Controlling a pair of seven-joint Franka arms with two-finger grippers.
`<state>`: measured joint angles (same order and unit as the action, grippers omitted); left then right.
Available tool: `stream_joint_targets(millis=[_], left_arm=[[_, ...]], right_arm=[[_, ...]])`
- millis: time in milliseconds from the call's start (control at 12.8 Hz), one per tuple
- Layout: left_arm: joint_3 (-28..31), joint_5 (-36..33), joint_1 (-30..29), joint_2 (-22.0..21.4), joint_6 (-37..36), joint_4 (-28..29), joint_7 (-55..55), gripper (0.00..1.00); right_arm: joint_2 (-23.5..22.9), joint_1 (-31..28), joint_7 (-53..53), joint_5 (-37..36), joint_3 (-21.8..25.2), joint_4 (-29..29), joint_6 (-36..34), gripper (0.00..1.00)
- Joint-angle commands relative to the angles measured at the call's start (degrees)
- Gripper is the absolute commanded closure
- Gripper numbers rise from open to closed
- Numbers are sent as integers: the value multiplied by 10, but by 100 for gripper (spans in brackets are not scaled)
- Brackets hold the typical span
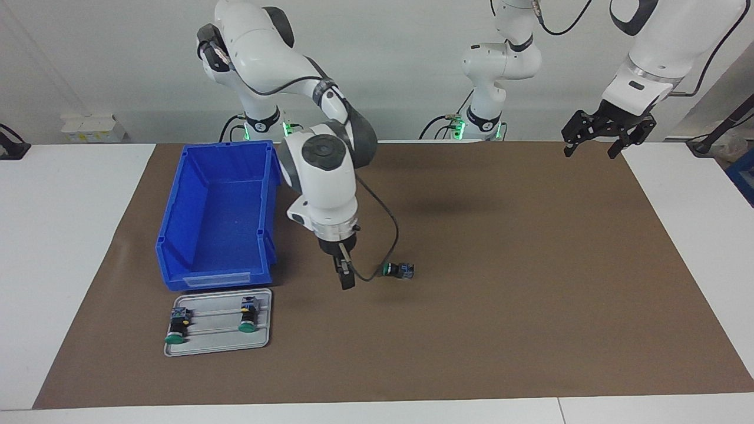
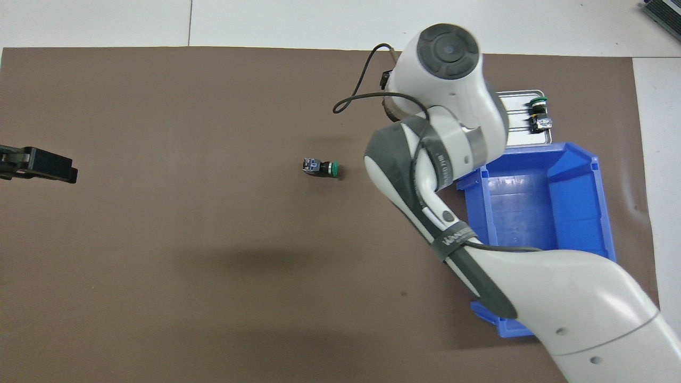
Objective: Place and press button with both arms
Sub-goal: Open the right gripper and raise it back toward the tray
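Beside the right claw point(image 1: 347, 281), toward the left arm's end of the surface point(image 1: 530, 282), the button point(image 1: 399, 270) lies on its side, released and untouched; whether that claw's fingers are parted I cannot tell. Placing looks done. Fetching another button from the tray comes next, calling for the right claw to reach over; the left claw waits, spread wide.

The button point(image 1: 399, 270) lies mid-mat, the tray point(image 1: 219, 343) just beside the bin point(image 1: 177, 206), farther from the robots.

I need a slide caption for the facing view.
Small green-capped push-button lies on brown mat; right tool hangs beside it.
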<state>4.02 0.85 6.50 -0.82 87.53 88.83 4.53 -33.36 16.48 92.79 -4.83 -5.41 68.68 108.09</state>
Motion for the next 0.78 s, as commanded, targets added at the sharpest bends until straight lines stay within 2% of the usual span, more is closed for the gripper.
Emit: stream_joint_targets(millis=[0, 313, 470, 705], left_arm=[[-5, -11, -5, -15, 1, 16, 3, 0], [-7, -11, 4, -15, 12, 23, 14, 0], [-12, -11, 6, -13, 54, 24, 109, 3], [-16, -7, 48, -15, 69, 36, 231, 9]], right_arm=[[46, -46, -188, 16, -7, 11, -63, 23], [94, -108, -408, 50, -7, 17, -123, 24], [127, -153, -563, 69, -7, 33, -170, 24], [223, -183, -690, 73, -5, 139, -183, 24]])
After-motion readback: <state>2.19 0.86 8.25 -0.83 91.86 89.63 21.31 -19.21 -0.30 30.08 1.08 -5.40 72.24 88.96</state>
